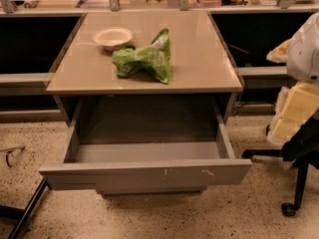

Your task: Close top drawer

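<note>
The top drawer [144,176] of the grey cabinet stands pulled far out toward me. Its flat front has small whitish scuffs right of centre, and its plain grey box interior [147,151] holds nothing. My arm's white and cream links [299,108] show at the right edge, beside the drawer's right side and apart from it. The gripper [301,146] seems to be the cream part of those links, near the cabinet top's right edge.
On the cabinet's tan top [199,59] lie a crumpled green bag [147,59] and a white bowl [113,37]. A black chair base with a caster [291,205] stands on the speckled floor at the right. A black leg [25,210] slants at bottom left.
</note>
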`<state>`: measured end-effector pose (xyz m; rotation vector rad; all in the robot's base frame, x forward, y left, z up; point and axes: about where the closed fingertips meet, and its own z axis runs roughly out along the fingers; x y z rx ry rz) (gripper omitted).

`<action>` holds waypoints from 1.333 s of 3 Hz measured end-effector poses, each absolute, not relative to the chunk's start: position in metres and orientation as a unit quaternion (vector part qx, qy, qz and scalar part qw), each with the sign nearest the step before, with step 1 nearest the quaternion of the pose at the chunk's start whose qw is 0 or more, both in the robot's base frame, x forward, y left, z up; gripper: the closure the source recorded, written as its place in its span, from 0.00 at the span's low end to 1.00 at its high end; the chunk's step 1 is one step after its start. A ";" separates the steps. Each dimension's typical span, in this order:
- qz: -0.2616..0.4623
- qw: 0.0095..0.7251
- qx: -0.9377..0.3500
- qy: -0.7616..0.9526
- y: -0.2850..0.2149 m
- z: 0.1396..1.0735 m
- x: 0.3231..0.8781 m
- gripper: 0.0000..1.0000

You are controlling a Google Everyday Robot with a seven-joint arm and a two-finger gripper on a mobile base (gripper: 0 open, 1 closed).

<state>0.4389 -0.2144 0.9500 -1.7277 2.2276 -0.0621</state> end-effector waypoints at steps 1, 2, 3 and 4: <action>0.026 0.160 -0.611 0.775 -0.205 0.879 0.435 0.00; 0.111 0.141 -0.620 0.764 -0.188 0.798 0.422 0.00; 0.111 0.141 -0.620 0.764 -0.188 0.798 0.422 0.00; 0.129 0.138 -0.630 0.754 -0.182 0.784 0.409 0.00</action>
